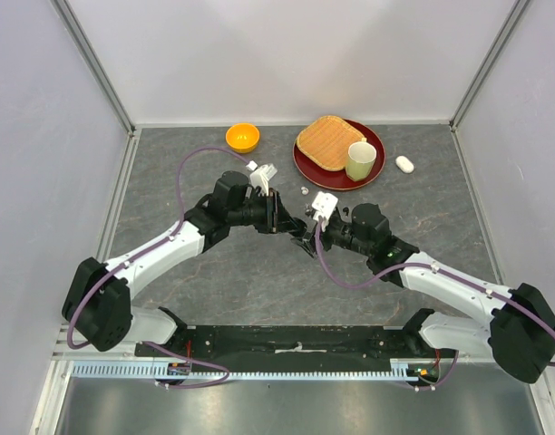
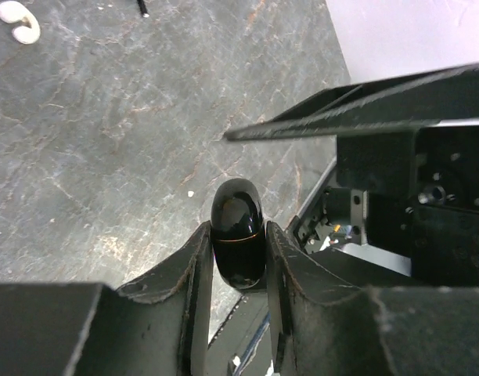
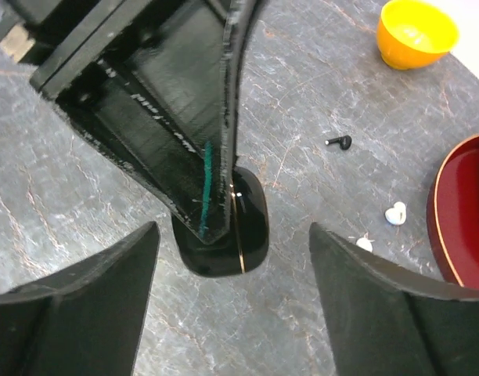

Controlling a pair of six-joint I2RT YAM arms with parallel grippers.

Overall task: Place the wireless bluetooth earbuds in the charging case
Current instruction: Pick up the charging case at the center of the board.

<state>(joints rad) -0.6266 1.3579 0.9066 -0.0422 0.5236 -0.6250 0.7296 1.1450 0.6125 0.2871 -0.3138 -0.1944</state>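
Note:
My left gripper [image 1: 287, 223] [image 2: 238, 235] is shut on a glossy black oval charging case [image 2: 238, 205], closed, with a thin seam line, held well above the table. In the right wrist view the case [image 3: 251, 223] hangs from the left fingers [image 3: 185, 117], and my right gripper [image 3: 233, 270] [image 1: 306, 243] stands open and empty around it, not touching. A black earbud [image 3: 339, 142] and two white earbuds [image 3: 395, 213] [image 3: 365, 244] lie loose on the table beyond. One white earbud [image 2: 16, 19] shows in the left wrist view. The second black earbud is not clearly seen.
An orange bowl [image 1: 242, 137] [image 3: 417, 31] stands at the back. A red plate [image 1: 305, 170] [image 3: 459, 227] holds bread [image 1: 330, 141] and a cup [image 1: 360, 160]. A white oval case [image 1: 404, 164] lies right of the plate. Walls close in the table on three sides.

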